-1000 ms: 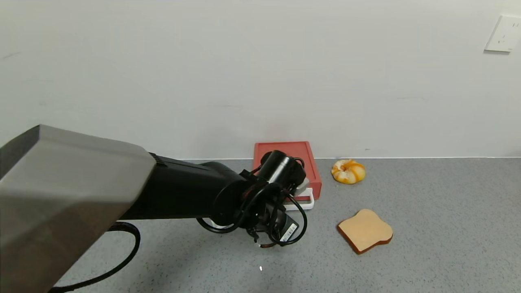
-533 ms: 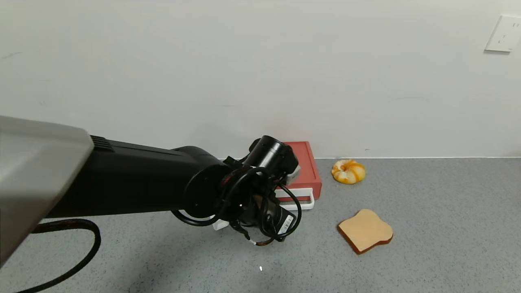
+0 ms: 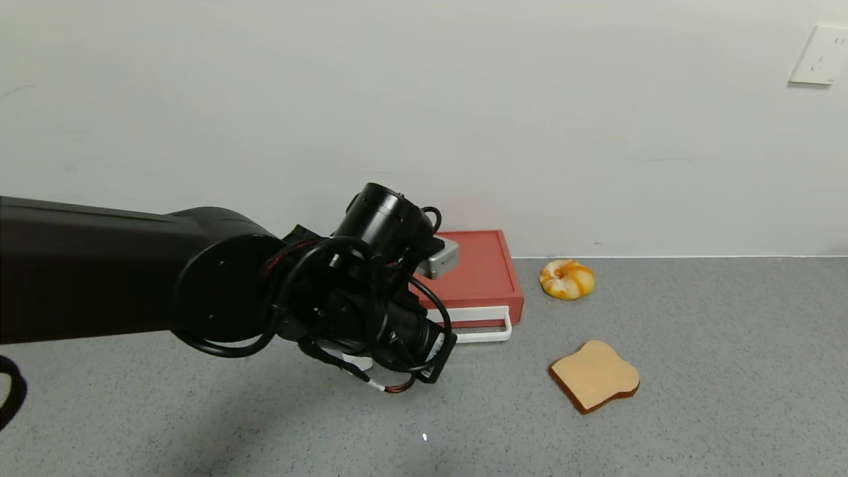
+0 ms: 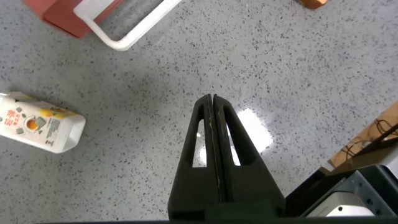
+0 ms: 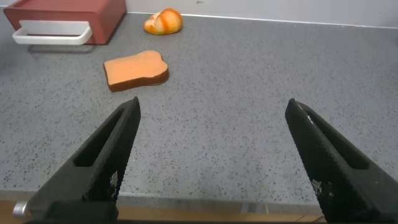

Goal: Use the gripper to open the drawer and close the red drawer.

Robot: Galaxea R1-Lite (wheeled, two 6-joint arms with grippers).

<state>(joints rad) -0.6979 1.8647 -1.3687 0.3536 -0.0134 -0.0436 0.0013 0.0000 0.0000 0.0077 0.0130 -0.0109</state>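
The flat red box (image 3: 480, 268) stands against the back wall, with the drawer's white loop handle (image 3: 487, 324) at its front; the drawer looks pushed in. My left arm's black wrist (image 3: 371, 298) with looped cables hangs above the table to the left of the box and in front of it. In the left wrist view my left gripper (image 4: 212, 99) is shut on nothing, over bare table, with the handle (image 4: 124, 34), the box corner (image 4: 59, 15) and a white carton in view. My right gripper (image 5: 214, 118) is open and empty, far from the box (image 5: 68, 11).
A white carton (image 4: 40, 121) lies on its side near my left gripper, mostly hidden under the wrist in the head view. A bread slice (image 3: 594, 375) and an orange bun (image 3: 566, 279) lie to the right of the box. A wall socket (image 3: 820, 54) is at the far right.
My left arm has risen and drawn back to the left, away from the drawer's front. The box top and the white handle now show. The drawer has not visibly moved.
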